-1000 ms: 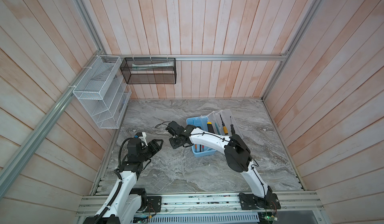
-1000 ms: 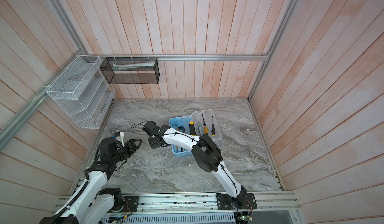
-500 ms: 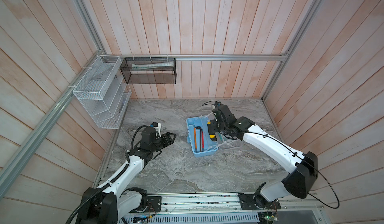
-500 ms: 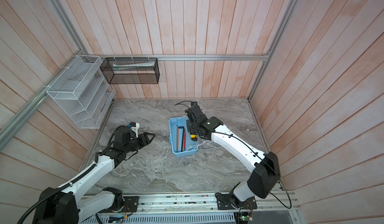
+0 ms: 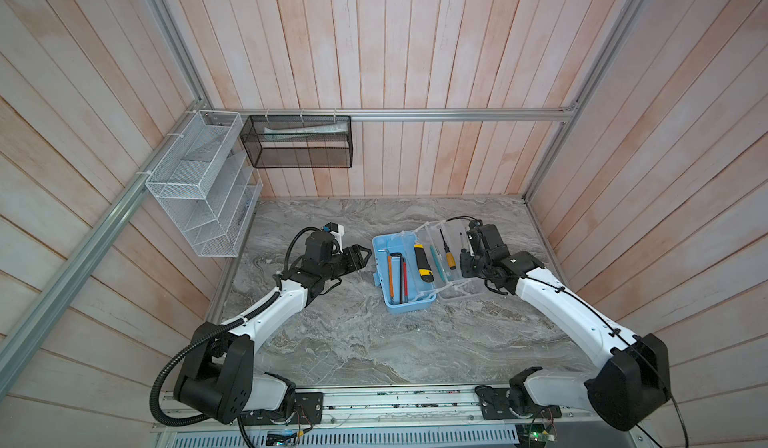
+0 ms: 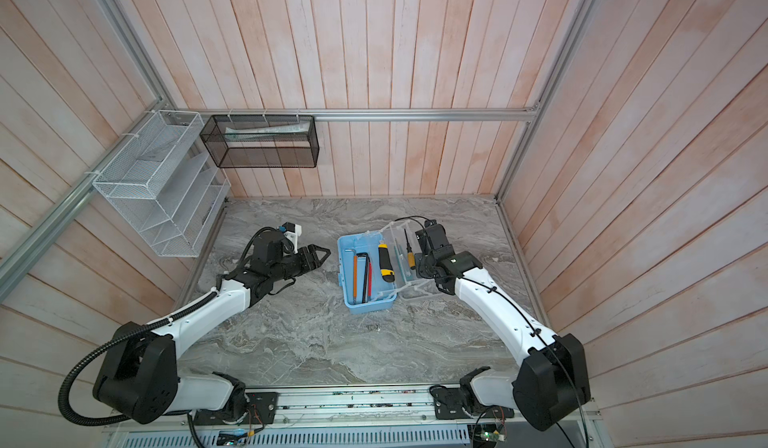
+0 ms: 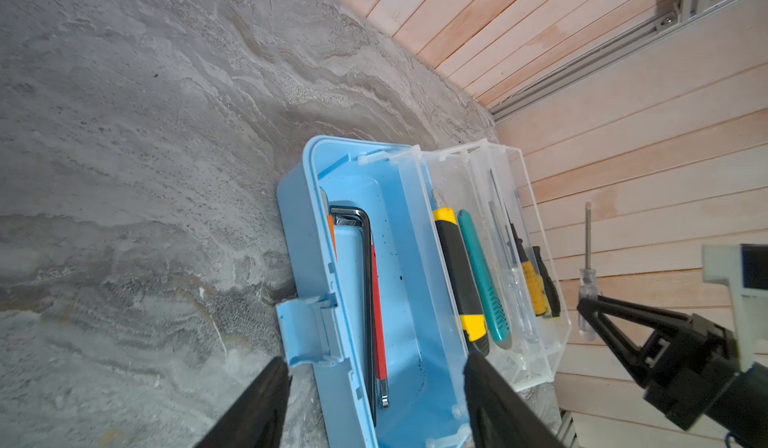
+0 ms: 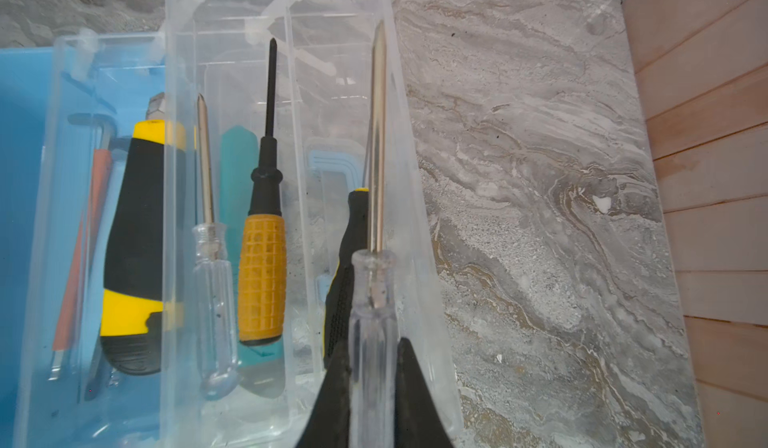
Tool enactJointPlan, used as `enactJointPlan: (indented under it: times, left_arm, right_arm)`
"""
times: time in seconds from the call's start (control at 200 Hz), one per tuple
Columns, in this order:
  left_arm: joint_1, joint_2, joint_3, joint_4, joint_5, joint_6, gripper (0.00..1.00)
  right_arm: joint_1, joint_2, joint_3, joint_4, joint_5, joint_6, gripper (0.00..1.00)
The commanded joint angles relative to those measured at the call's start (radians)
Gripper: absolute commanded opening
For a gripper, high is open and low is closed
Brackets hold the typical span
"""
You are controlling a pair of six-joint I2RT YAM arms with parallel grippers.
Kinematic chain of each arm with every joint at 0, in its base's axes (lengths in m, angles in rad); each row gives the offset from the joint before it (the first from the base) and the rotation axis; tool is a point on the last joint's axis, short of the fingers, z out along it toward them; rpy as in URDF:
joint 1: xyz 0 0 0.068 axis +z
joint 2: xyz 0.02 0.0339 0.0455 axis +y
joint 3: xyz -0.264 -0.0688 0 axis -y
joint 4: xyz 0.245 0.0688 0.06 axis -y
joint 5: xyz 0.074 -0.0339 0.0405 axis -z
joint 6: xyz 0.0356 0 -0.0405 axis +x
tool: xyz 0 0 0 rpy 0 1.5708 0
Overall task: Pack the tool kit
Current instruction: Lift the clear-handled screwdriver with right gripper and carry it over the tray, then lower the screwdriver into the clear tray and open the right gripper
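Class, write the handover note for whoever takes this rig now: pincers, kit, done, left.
Left pincer: open, empty, beside the tool kit, on its latch side.
Right pincer: shut on a clear-handled screwdriver, above the folded-out clear lid.
Done: kit open; hex keys, yellow-black cutter, three screwdrivers inside.
Left: lay the held one in, close, latch.

The tool kit (image 5: 409, 305) is a rectangular light-blue plastic case. It stands open on the grey marble table (image 5: 353, 342), near the centre in both top views. Its clear lid (image 5: 453, 279) is swung out toward the right of the frame. The light-blue latch (image 7: 309, 329) sits unfastened on the left long side. Hex keys (image 5: 401, 277) lie in the blue base. A yellow-black utility knife (image 5: 423, 263) and an orange-handled screwdriver (image 5: 449, 258) lie in the clear part.
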Motion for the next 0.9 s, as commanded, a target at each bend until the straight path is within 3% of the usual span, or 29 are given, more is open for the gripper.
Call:
enactJointPlan:
  times: [0.0, 0.17, 0.54, 0.73, 0.895]
  left_arm:
    - [-0.005, 0.016, 0.027, 0.02, -0.024, 0.021, 0.69]
    - [-0.007, 0.023, 0.028, 0.012, -0.035, 0.028, 0.69]
    - [-0.006, 0.044, 0.024, 0.026, -0.03, 0.024, 0.69]
    - [-0.006, 0.046, 0.023, 0.027, -0.031, 0.024, 0.69]
    - [-0.007, 0.046, 0.018, 0.029, -0.03, 0.022, 0.69]
  right_arm:
    - [-0.012, 0.027, -0.015, 0.054, -0.006, -0.033, 0.0]
    - [-0.033, 0.053, -0.025, 0.073, 0.047, -0.049, 0.0]
    - [-0.039, 0.084, -0.024, 0.073, 0.031, -0.059, 0.0]
    - [-0.039, 0.081, -0.022, 0.068, 0.014, -0.055, 0.19]
    - [-0.039, 0.078, -0.026, 0.071, 0.003, -0.054, 0.22]
